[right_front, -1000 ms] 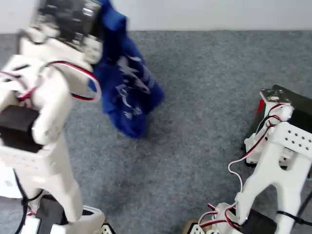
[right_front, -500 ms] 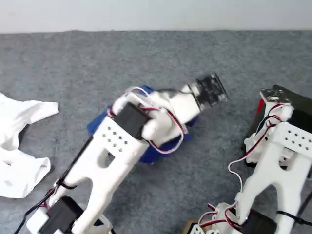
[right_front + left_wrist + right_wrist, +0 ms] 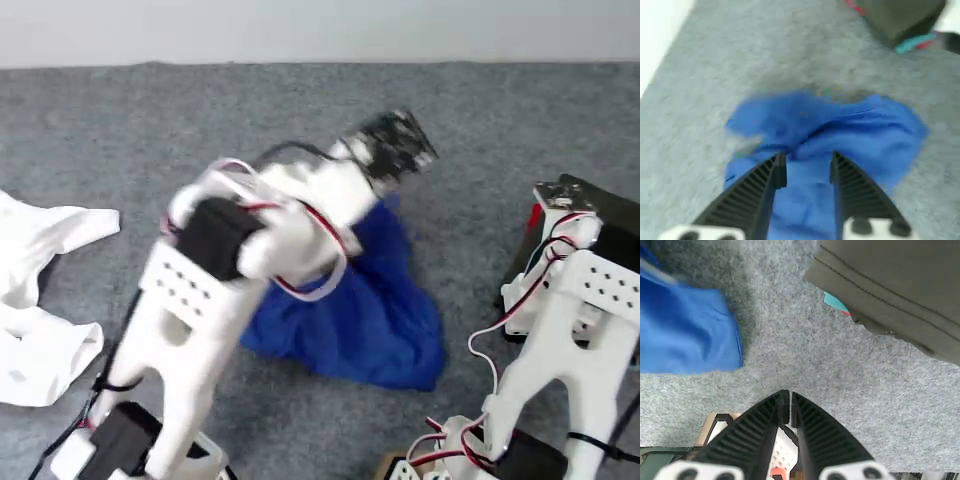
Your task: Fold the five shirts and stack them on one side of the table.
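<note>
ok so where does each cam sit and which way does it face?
High view: fixed above the table, looking down; shows left arm over the blue shirt, and right arm.
Left wrist view: on the left arm's wrist, looking down past the open left end effector at the blue shirt.
Right wrist view: on the right arm's wrist, looking down past the shut right end effector at the table, beside an olive garment.
Shared: the blue shirt, in all three.

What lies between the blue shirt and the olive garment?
Bare grey felt separates the blue shirt from the olive garment, as the right wrist view shows.
</note>
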